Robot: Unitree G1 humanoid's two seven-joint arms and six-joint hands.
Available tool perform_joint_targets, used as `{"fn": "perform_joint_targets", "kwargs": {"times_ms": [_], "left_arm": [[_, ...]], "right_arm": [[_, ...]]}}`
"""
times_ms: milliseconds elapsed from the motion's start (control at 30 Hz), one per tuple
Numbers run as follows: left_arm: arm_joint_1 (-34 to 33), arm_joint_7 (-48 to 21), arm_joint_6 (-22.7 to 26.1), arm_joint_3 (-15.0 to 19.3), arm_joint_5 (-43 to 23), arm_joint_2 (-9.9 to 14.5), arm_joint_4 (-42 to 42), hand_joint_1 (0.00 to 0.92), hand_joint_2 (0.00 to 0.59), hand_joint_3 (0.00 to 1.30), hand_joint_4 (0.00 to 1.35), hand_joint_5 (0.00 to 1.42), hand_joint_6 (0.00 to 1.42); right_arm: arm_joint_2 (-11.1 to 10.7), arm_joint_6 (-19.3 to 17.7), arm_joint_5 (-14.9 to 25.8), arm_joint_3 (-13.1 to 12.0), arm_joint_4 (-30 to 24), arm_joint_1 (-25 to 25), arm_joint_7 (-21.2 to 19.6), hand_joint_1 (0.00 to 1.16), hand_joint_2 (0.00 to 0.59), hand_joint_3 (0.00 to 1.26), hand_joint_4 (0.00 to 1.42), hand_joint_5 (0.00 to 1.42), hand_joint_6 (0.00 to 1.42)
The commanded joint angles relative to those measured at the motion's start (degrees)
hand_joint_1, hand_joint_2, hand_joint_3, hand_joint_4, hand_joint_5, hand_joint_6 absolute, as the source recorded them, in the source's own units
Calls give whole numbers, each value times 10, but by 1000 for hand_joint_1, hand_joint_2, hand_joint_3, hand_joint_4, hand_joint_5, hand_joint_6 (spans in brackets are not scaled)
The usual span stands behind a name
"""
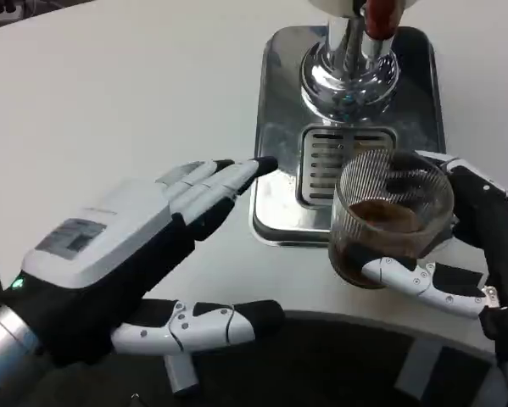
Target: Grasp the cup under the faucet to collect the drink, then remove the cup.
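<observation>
In the head view, the right hand gripped the ribbed glass cup of dark drink at the metal drip tray's near edge, before the faucet. The left hand hovered open and empty above the white table, fingers spread.

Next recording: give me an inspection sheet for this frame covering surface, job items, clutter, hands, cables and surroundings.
Surface: white table, bare where visible, dark edge at the near side.
Job's things: ribbed glass cup holding brown drink, at the front edge of the metal drip tray; chrome faucet with a red part stands behind it.
Clutter: nothing seen.
Hands: right hand grips the cup; left hand open, fingers stretched toward the tray, holding nothing.
Cables: nothing seen.
Surroundings: dark floor below the table edge.
</observation>
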Motion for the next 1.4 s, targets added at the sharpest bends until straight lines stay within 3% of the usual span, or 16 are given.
{"fn": "perform_joint_targets", "kwargs": {"times_ms": [33,667,1400], "left_arm": [[32,-2,5,3,16,5,-23,0,119,0,0,0,0],[116,-7,25,30,31,2,-86,0,119,0,0,0,0],[160,-8,48,50,44,-6,-132,0,115,0,0,0,0]], "right_arm": [[-6,-24,22,-4,-33,10,13,954,169,720,786,954,886],[-34,-20,59,-2,-75,38,79,954,169,731,796,970,905],[-63,-17,92,-33,-87,56,112,954,168,746,796,972,919]]}}
